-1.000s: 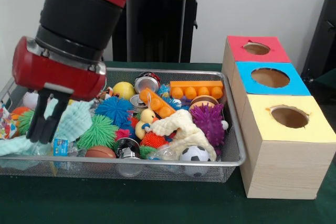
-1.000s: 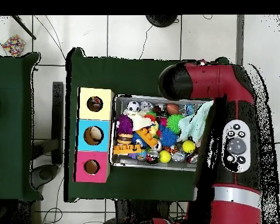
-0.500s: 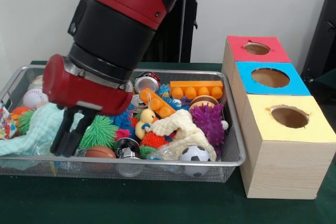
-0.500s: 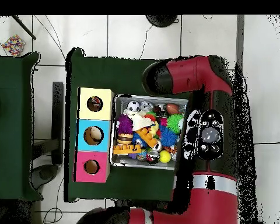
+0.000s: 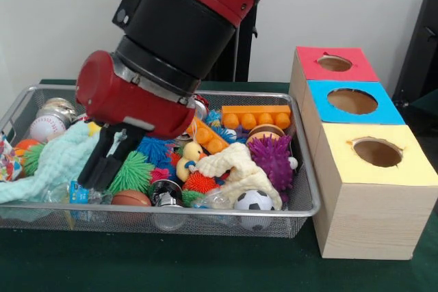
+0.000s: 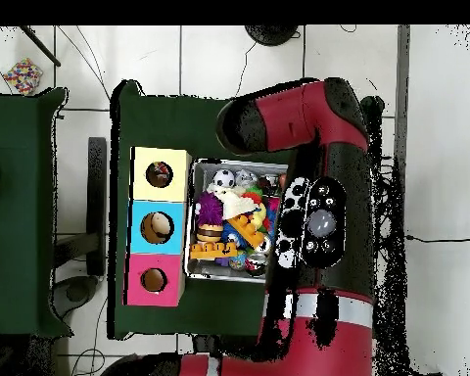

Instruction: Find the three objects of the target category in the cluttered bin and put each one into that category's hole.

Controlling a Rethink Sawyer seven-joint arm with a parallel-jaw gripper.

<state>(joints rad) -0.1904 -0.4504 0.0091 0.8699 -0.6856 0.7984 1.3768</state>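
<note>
Gripper fingers pressed together, empty, low over green spiky ball beside mint cloth in mesh bin. Target category unclear. Risk: snagging cloth, dragging clutter.

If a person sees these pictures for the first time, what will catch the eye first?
The big red and black arm, whose black pincer hangs low over the left half of the wire mesh bin crammed with bright toys. Right of the bin stand three wooden boxes with holes: red-topped, blue-topped, yellow-topped.
</note>
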